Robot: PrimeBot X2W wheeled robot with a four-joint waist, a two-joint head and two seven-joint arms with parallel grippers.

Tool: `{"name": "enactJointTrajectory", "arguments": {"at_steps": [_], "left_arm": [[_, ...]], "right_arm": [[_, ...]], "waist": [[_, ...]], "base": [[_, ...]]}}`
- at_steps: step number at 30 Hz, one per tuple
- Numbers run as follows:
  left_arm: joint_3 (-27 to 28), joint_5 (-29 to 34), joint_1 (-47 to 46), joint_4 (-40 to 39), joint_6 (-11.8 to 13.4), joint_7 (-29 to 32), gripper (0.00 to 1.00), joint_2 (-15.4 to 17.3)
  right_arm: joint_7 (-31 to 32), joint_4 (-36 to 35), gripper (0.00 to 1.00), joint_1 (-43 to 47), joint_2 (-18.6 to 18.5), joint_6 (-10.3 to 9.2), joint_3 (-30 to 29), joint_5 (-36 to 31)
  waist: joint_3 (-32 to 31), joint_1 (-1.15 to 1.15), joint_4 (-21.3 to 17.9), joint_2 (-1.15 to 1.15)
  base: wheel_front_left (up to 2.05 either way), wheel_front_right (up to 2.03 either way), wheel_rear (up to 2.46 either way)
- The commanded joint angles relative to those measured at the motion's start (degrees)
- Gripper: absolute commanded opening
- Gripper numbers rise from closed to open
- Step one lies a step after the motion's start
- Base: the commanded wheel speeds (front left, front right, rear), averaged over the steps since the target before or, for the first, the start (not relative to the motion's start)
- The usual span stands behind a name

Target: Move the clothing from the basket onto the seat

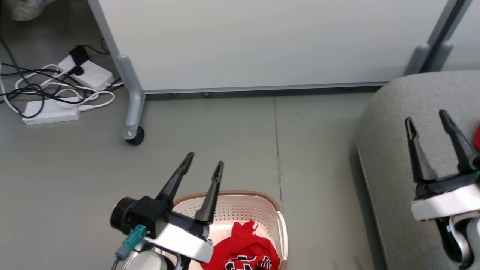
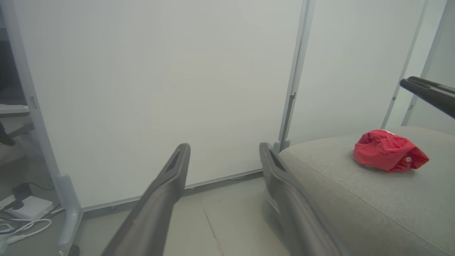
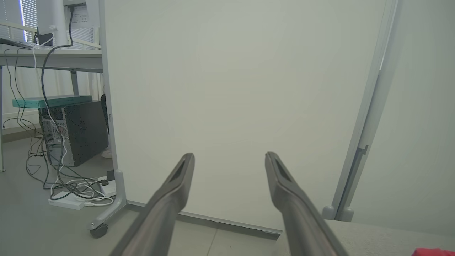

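A wheeled partition (image 1: 262,41) and cabled power strips (image 1: 52,112) stand ahead of us. Our left gripper (image 1: 206,158) and right gripper (image 1: 425,115) gape empty. Crumpled red clothing (image 1: 243,247) fills the basket's (image 1: 240,194) right side; a red bundle (image 2: 387,151) lies on the seat (image 1: 386,150).

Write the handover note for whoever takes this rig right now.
Left tool: open, empty, by the far rim of the basket.
Right tool: open, empty, over the seat.
Done: bunched red garment lies on the seat.
Left: numbered red garment is in the basket; move it to the seat.
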Motion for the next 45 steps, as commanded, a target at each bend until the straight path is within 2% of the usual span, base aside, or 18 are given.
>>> {"name": "enactJointTrajectory", "arguments": {"at_steps": [1, 6, 18, 45], "left_arm": [[1.19, 0.45, 0.76, 0.32, 0.79, -0.01, 1.0, 0.18], [3.93, 0.91, 2.22, 2.1, 3.02, -0.01, 1.0, 0.17], [6.21, 0.45, 4.4, 3.84, 4.69, -0.01, 1.0, 0.18], [5.5, 1.12, 3.3, 3.64, 5.08, -0.01, 1.0, 0.18]], "right_arm": [[-0.08, -0.23, 1.0, 1.23, 0.46, 0.01, -0.08, -0.42], [-0.08, -1.49, 1.0, 4.56, 2.92, 0.01, -0.33, -3.67], [-0.08, -2.09, 1.0, 10.15, 8.61, 0.01, -4.07, -5.99], [-0.08, -1.83, 1.0, 9.85, 9.07, 0.01, -3.97, -6.45]], "waist": [[-0.83, 0.0, 1.2, 0.0], [-1.13, 0.0, 2.5, 0.0], [-1.5, 0.0, 2.9, 0.0], [-1.33, 0.0, 2.31, 0.0]], "base": [[0.0, 0.0, 0.0], [0.0, 0.0, 0.0], [0.0, 0.0, 0.0], [0.0, 0.0, 0.0]]}}
